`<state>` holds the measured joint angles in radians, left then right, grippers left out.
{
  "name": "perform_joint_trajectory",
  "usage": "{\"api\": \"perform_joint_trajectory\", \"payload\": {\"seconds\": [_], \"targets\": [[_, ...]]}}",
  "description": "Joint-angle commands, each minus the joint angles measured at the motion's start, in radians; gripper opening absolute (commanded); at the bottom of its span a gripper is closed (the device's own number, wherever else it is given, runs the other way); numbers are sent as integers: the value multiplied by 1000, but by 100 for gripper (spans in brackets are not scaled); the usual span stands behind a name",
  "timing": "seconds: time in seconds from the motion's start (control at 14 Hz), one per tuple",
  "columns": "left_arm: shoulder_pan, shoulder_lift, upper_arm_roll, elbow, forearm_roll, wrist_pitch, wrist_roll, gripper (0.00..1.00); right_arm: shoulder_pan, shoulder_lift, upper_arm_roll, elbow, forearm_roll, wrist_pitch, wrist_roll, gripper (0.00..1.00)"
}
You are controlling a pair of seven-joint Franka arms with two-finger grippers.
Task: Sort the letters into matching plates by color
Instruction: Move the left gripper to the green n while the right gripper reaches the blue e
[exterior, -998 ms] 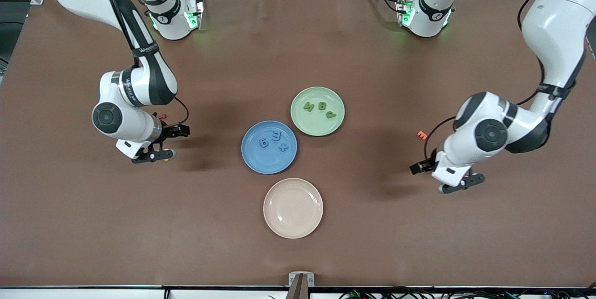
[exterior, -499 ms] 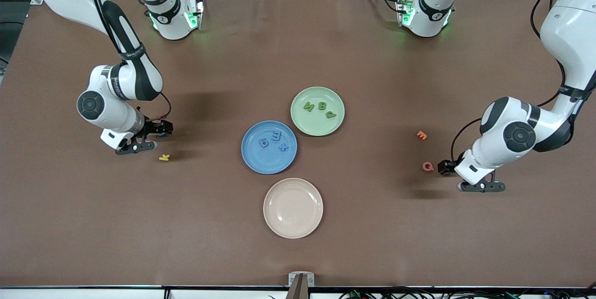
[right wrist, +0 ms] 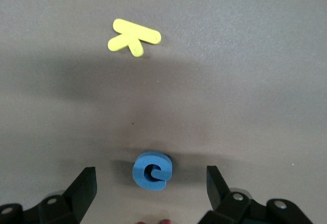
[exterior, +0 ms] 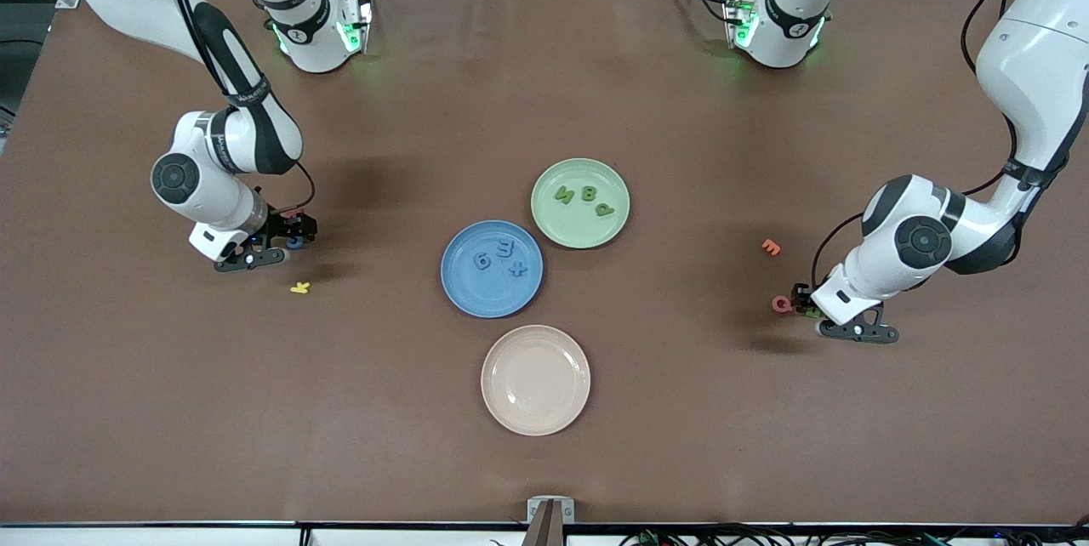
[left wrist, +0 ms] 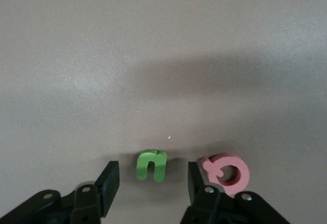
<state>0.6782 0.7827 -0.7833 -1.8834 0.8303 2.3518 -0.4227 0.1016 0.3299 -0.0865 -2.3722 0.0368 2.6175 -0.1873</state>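
Note:
My left gripper point(left wrist: 152, 189) is open, low over the table at the left arm's end, with a green letter point(left wrist: 152, 165) lying between its fingertips. My right gripper point(right wrist: 151, 191) is open, low at the right arm's end, with a blue letter point(right wrist: 152, 170) between its fingertips. In the front view the left gripper point(exterior: 804, 304) and the right gripper point(exterior: 285, 238) mostly hide those two letters. The blue plate point(exterior: 464, 295) holds three blue letters point(exterior: 505, 250). The pale green plate point(exterior: 553, 227) holds three green letters point(exterior: 589, 193).
A pink letter point(left wrist: 227, 172) lies right beside one left finger and also shows in the front view point(exterior: 781, 304). An orange letter point(exterior: 771, 247) lies nearby. A yellow letter point(right wrist: 134, 37) lies near the right gripper point(exterior: 299, 287). A cream plate point(exterior: 535, 379) sits nearest the camera.
Both grippers have swung out toward their own ends of the table, uncovering the yellow and pink letters. Each now sits low around a letter. The plates and their letters have not moved.

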Motion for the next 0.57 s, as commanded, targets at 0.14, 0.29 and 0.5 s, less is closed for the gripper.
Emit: {"api": "perform_joint_trajectory", "payload": {"seconds": [0.14,0.29,0.5], "targets": [[-12,21,13,10,21,15,10,56,-14,-14,10,-42,-12,56,-1,75],[-15,26,13,16,21,15,12,45,-13,-2,10,-42,-12,75,-1,69],[-17,27,15,17,20,15,12,1,-14,9,10,-41,-12,88,-1,60]]}}
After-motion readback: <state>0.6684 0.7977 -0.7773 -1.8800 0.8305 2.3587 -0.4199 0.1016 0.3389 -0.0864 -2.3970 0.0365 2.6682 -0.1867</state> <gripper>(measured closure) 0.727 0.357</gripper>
